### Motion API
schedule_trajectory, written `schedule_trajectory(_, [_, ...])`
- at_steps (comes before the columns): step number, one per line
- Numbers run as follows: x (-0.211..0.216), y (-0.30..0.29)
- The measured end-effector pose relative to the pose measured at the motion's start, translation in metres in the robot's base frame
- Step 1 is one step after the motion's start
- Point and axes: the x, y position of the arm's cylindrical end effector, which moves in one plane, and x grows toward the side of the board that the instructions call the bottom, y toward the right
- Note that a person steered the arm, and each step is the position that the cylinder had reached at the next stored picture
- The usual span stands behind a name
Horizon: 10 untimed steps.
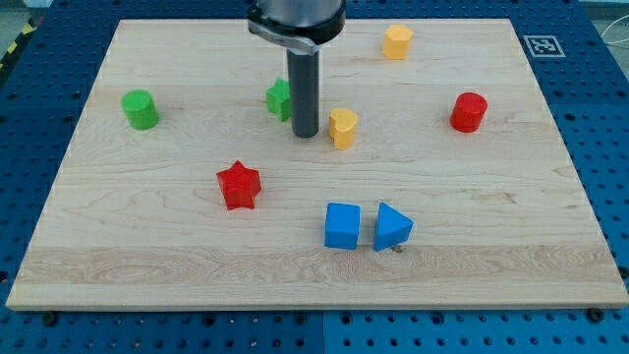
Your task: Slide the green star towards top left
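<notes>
Blocks lie scattered over the pale wooden board, and we take them from the view's left across to its right. First comes a green plastic cylinder, standing alone well out at nine o'clock from the board's middle. Next, a red plastic star sits at about seven o'clock from our rod. Then the task's own piece: the green plastic star, in the upper middle of the board, half hidden behind the dark rod. Our tip rests just beside it, at roughly four o'clock from the star; we cannot tell whether the two touch. We carry no pincer, only this bare rod, so nothing opens, closes or is held.

Just at three o'clock from the tip stands a yellow plastic heart-shaped block, near but apart. Below lie a blue plastic cube and a blue plastic triangular block, close together. Further right, a yellow plastic block sits towards one o'clock, and a red plastic cylinder at three o'clock.

We judge the star light, rigid and apt to slide easily on the smooth wood, though its points may let it spin off the rod. We cannot grasp it; pressing squarely on its four o'clock side, through its centre, should send it towards ten o'clock.
</notes>
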Motion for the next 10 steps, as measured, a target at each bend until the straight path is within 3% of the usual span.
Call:
schedule_trajectory(3, [-0.068,-0.054])
schedule_trajectory(6, [-0.078,-0.140])
schedule_trajectory(8, [-0.113,-0.172])
schedule_trajectory(9, [-0.110,-0.182])
schedule_trajectory(10, [-0.102,-0.234])
